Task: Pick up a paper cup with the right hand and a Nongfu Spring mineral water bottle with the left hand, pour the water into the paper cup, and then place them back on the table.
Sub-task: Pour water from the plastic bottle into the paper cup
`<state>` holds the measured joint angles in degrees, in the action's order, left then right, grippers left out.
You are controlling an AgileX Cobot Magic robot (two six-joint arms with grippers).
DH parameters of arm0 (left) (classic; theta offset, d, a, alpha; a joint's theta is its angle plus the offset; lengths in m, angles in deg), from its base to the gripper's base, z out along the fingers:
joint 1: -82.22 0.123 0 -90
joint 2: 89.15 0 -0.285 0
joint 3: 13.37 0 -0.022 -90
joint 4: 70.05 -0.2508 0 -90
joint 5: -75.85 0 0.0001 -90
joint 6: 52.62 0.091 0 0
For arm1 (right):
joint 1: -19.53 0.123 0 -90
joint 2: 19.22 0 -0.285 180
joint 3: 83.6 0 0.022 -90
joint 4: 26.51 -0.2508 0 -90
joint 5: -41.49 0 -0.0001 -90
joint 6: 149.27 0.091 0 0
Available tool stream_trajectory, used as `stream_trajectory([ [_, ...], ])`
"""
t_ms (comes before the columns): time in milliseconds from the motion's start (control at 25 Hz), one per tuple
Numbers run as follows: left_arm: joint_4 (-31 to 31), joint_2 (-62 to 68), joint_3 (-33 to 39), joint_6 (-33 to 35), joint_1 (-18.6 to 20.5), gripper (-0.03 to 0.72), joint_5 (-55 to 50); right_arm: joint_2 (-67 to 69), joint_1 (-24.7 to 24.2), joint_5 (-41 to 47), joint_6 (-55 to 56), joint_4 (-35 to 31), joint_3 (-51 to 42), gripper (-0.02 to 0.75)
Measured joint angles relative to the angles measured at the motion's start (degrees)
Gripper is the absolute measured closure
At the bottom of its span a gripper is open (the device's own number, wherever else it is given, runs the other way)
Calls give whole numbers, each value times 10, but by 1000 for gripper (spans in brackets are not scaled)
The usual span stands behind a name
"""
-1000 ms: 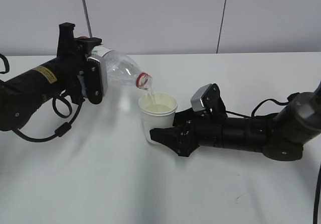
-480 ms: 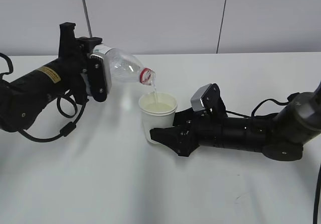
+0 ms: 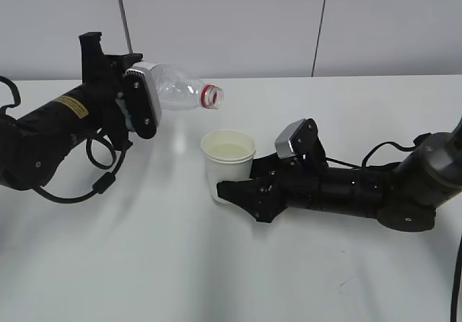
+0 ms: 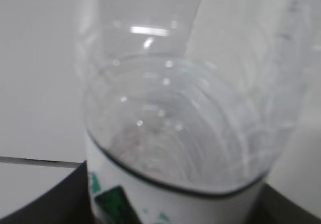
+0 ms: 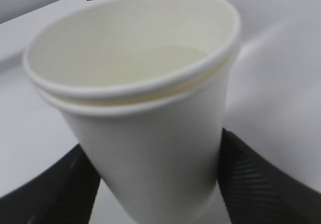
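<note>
My left gripper (image 3: 137, 102) is shut on the Nongfu Spring mineral water bottle (image 3: 177, 94), held about level in the air, its red-ringed open mouth pointing right, above and left of the paper cup (image 3: 227, 164). No stream leaves it. In the left wrist view the clear bottle (image 4: 180, 133) fills the frame, with its white and green label at the bottom between the dark jaws. My right gripper (image 3: 234, 190) is shut on the white paper cup, which stands upright at table height. The right wrist view shows the cup (image 5: 145, 133) between the two dark fingers (image 5: 261, 184), with water inside.
The white table (image 3: 144, 264) stretches all round both arms. A small dark scuff (image 3: 339, 284) marks it at the front right. A grey wall with vertical seams stands behind. Black cables trail from both arms.
The left gripper has tipped the bottle back up from its downward pour to about level and lifted its mouth away from the cup. The stream has stopped. The right gripper and cup have stayed put.
</note>
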<state>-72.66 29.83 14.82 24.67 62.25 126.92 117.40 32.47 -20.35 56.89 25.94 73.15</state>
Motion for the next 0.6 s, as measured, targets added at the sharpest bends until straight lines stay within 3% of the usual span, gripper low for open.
stream_trajectory([
  [320,31,0,0,-115,0,284,-14,0,0,0,-2,-28,0,218],
  [600,44,0,0,-279,0,284,-15,0,0,0,-5,-51,0,218],
])
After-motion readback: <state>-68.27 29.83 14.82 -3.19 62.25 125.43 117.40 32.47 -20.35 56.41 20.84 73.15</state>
